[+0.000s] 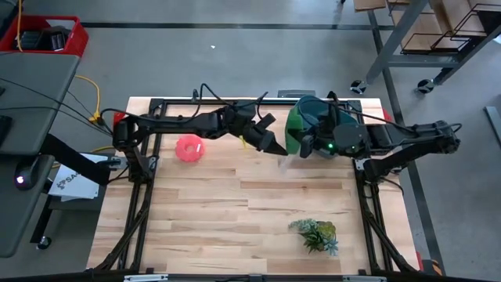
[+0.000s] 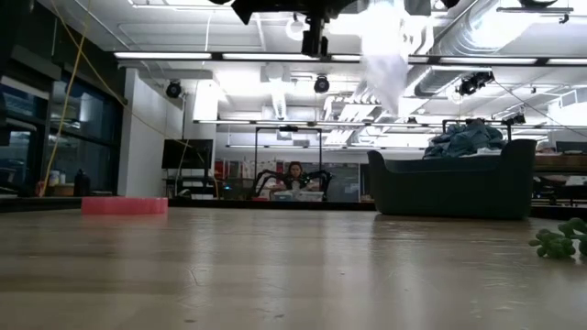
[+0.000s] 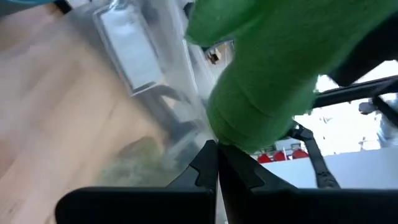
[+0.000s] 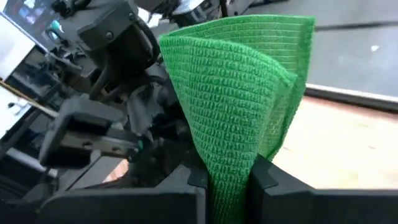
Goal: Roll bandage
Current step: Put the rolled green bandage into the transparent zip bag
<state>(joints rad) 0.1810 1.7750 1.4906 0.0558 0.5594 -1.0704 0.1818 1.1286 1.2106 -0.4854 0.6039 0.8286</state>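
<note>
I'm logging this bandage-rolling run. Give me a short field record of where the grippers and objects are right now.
right gripper: shut on the green bandage, held up above the table
left gripper: shut on a clear plastic bag, close beside the bandage
teal tub: at the table's far edge, cloth inside
pink ring: on the table, left side
plant sprig: near front right

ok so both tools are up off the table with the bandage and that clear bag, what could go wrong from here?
1. The right tool is shut on only the bottom edge of the green bandage; its loose folds could slip or unroll.
2. The left tool is shut on the clear plastic bag, pressed against the bandage; pulling apart may snag or drop it.
3. Both arms crowd together near the teal tub, so a collision seems possible.
</note>
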